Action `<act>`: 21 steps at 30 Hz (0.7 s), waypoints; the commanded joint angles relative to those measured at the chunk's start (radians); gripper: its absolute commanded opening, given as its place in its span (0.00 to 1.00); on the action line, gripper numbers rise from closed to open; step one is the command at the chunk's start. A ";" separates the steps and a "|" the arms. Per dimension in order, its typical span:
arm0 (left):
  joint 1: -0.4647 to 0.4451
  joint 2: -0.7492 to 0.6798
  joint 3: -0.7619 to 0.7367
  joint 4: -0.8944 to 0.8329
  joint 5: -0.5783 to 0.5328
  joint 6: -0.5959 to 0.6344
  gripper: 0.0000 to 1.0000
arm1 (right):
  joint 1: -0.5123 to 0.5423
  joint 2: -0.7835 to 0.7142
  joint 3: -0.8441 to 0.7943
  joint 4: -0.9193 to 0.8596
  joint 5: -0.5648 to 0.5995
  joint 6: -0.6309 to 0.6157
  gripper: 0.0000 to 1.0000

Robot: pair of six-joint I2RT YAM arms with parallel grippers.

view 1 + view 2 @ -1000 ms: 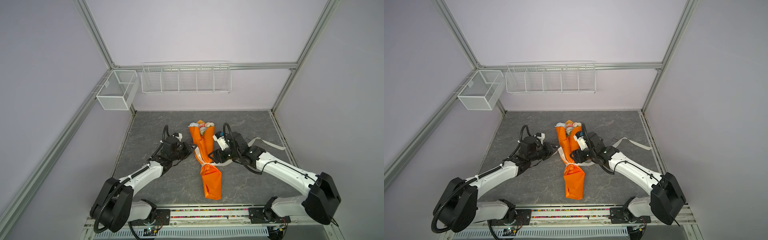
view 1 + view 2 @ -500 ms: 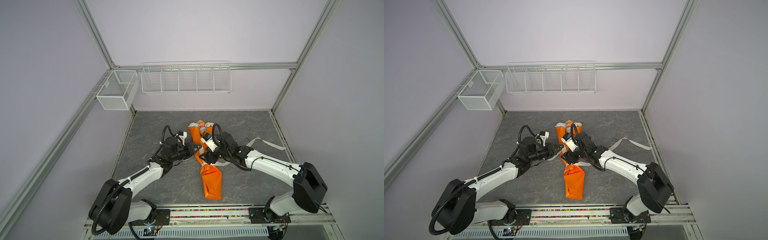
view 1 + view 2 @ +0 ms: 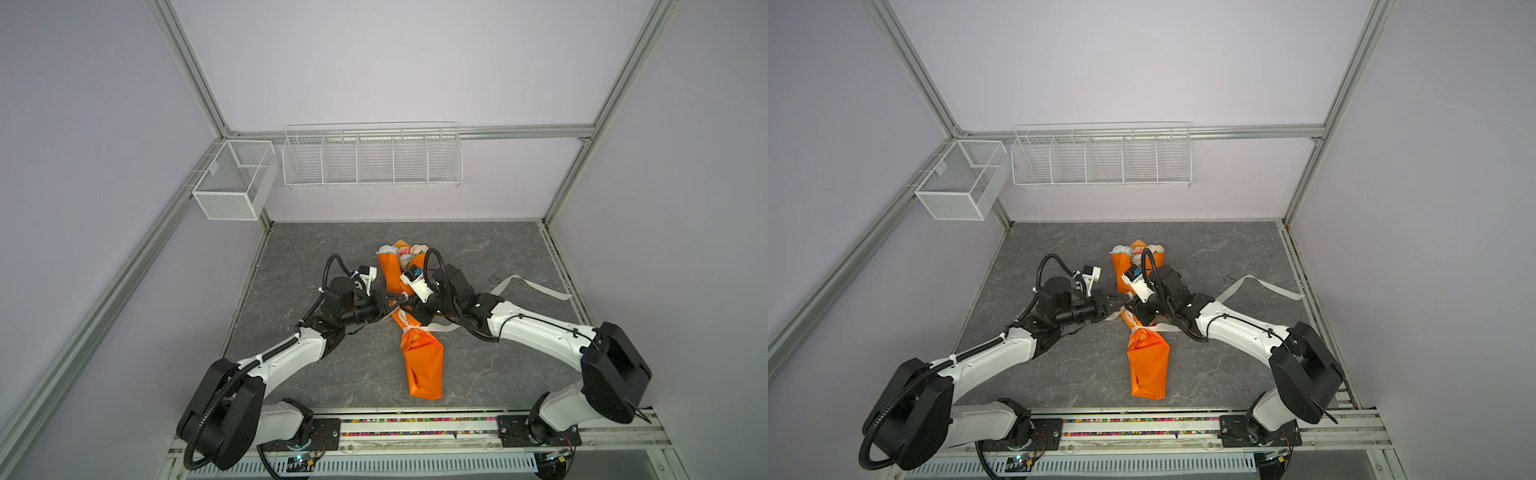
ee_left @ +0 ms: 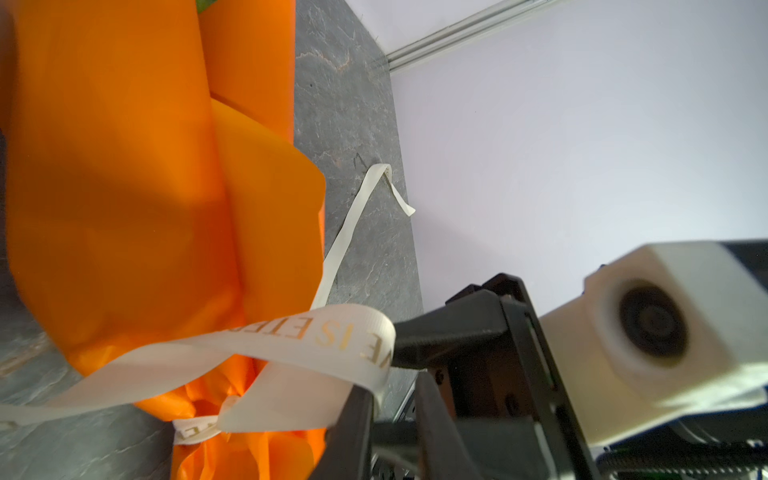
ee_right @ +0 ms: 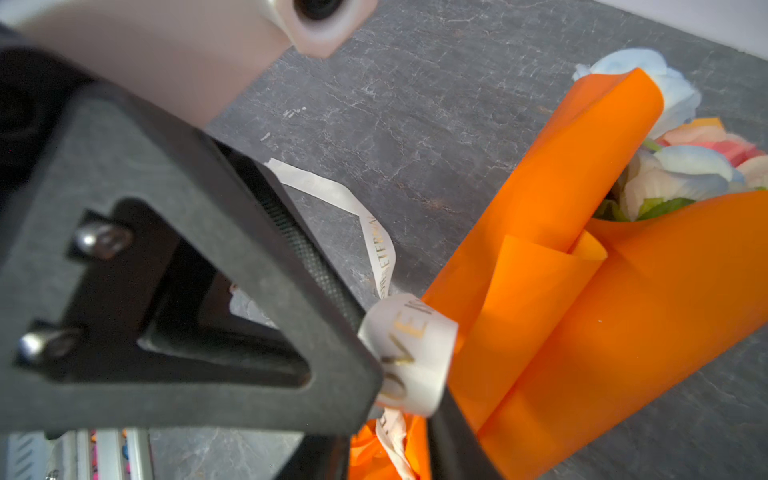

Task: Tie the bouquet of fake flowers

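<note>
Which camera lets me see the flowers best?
The right wrist view: the flowers show up close, with pale blue, white and pink petals poking out of the orange paper. In both top views they are just tiny pale blobs at the wrap's far end. The left wrist view shows mostly orange paper hiding them.

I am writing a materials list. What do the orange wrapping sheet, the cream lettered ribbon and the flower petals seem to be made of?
Orange wrapping sheet: probably thin matte paper or film; smooth, curls, crumples at the tie.
Cream ribbon with gold lettering: seemingly woven fabric; fine ribs.
Pale flower petals: likely cloth; soft matte edges.
</note>
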 commanded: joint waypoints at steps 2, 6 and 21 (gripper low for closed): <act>-0.006 -0.050 -0.001 -0.058 0.016 0.061 0.25 | -0.002 -0.060 -0.043 0.044 -0.020 -0.022 0.18; -0.004 -0.097 0.056 -0.288 0.010 0.221 0.42 | -0.003 -0.089 -0.070 0.015 -0.023 -0.050 0.12; -0.013 -0.185 0.128 -0.602 -0.150 1.229 0.35 | -0.003 -0.181 -0.140 -0.064 -0.101 -0.297 0.15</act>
